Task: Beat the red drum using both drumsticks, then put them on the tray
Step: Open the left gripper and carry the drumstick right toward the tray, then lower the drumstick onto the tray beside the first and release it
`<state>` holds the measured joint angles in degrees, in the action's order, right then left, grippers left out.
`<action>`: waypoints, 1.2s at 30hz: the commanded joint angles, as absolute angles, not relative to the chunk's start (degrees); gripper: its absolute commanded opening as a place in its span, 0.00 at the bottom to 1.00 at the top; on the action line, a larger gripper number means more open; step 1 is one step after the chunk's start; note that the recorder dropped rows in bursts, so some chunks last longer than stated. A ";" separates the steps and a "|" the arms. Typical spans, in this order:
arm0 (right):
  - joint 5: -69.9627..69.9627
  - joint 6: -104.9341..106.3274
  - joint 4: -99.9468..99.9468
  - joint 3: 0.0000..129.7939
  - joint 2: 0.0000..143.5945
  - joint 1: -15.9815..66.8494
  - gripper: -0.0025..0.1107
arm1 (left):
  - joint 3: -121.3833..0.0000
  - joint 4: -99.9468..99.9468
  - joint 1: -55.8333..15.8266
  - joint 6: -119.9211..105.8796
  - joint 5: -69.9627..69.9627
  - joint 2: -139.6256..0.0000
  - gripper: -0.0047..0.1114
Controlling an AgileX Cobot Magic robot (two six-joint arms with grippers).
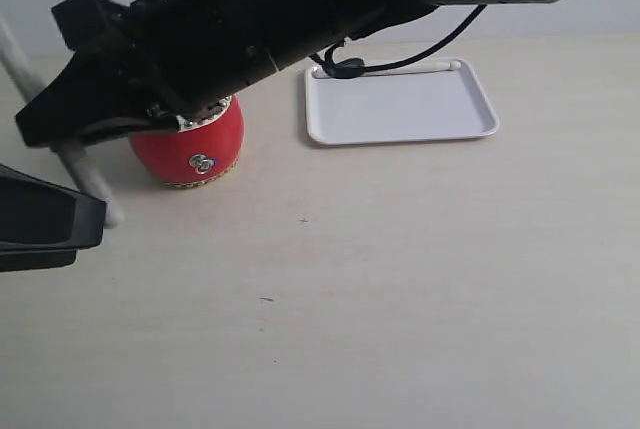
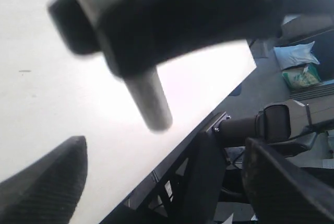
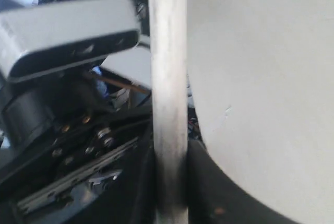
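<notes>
The red drum [image 1: 195, 144] stands at the table's left, its top hidden under my right arm. My right gripper [image 1: 62, 137] reaches across it and is shut on one pale drumstick [image 1: 92, 181], which slants down through the air left of the drum. The right wrist view shows that drumstick [image 3: 168, 78] clamped between the jaws of the right gripper [image 3: 168, 182]. My left gripper [image 1: 80, 237] sits low at the left edge, open and holding nothing [image 2: 164, 143]; by its fingertips is the held stick's end [image 2: 151, 104]. The second drumstick [image 1: 400, 67] lies along the far rim of the white tray [image 1: 400, 114].
A black cable [image 1: 345, 64] from the right arm hangs over the tray's back left corner. The pale tabletop [image 1: 350, 279] stretches in front of the drum and tray. The table edge [image 2: 203, 122] and the dark frame below it show in the left wrist view.
</notes>
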<state>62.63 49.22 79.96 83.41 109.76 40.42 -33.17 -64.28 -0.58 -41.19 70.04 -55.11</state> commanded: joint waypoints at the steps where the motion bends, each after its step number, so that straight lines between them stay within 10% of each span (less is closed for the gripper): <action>1: 50.55 38.11 79.12 83.14 109.80 35.40 0.02 | -33.53 -58.06 -0.67 -35.66 69.96 -54.64 0.71; 15: -2.85 -17.23 81.19 83.14 116.48 24.91 0.02 | -33.53 -57.55 -0.67 -32.04 69.96 -54.64 0.71; 36: 13.84 -24.83 71.10 92.40 134.95 18.49 0.02 | -33.53 -57.74 -0.67 -25.06 69.96 -54.64 0.71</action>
<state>9.13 -27.41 71.89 90.62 133.80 19.13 -33.17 -57.23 -0.58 -25.24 70.04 -55.11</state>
